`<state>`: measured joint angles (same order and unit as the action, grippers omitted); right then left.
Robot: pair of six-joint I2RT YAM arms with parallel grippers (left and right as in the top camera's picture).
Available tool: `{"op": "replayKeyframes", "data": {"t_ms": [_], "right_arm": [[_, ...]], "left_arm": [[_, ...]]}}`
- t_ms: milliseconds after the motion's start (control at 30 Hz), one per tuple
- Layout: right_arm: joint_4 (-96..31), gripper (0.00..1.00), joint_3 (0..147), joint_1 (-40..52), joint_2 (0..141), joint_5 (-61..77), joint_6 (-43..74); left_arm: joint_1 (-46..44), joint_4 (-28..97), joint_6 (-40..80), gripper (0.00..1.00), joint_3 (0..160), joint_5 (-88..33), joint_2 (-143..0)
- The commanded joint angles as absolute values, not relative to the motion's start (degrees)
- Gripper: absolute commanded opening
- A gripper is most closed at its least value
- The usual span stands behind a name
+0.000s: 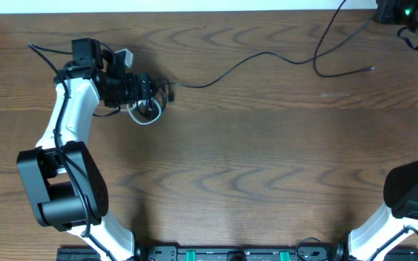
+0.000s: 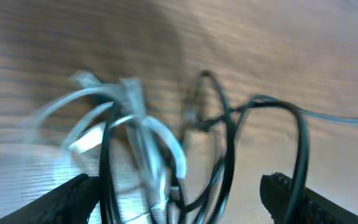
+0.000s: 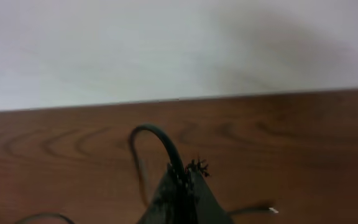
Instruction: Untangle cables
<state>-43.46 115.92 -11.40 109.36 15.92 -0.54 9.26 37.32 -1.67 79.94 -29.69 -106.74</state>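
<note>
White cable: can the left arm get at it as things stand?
Probably yes. The left arm has its jaws open right over the white cable, whose loops lie between them in the wrist view. Loops of black cable cross it, though, so catching white alone looks doubtful.

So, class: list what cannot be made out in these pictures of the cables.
Overhead: the left hand covers most of the tangle; only a white cable loop and some black cable show.
Left wrist: blur smears where the white cable crosses a black cable.
Right wrist: the shut right hand hides its pinch on a black cable.
Overhead: the top edge cuts that cable off.
</note>
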Motion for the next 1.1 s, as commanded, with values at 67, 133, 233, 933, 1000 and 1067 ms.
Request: {"op": "replayKeyframes", "data": {"t_ms": [67,133,233,933,1000,1067], "right_arm": [[-46.2,0.01,116.4,-12.0,108.9,3.1,-2.0],[-46.7,0.01,116.4,-12.1,108.9,2.9,-2.9],[-47.0,0.01,116.2,-12.1,108.9,2.9,-4.0],[-47.0,0.01,112.6,-15.1,121.3,-2.4,-6.9],[-46.9,0.01,112.6,-15.1,123.4,-2.4,-6.9],[-46.7,0.01,112.6,-15.1,126.6,-2.7,-6.9]], "left_arm": [[9.8,36.8,7.8,0.80,79.6,-17.8,-107.5],[9.8,36.2,7.8,0.69,79.0,-17.4,-107.9],[9.8,34.2,7.8,0.67,77.0,-17.5,-109.1],[15.9,33.1,7.8,0.08,75.5,-18.9,-116.1],[15.9,33.7,7.8,0.08,75.5,-18.8,-116.1],[15.9,34.2,7.8,0.08,75.5,-18.8,-116.1]]}}
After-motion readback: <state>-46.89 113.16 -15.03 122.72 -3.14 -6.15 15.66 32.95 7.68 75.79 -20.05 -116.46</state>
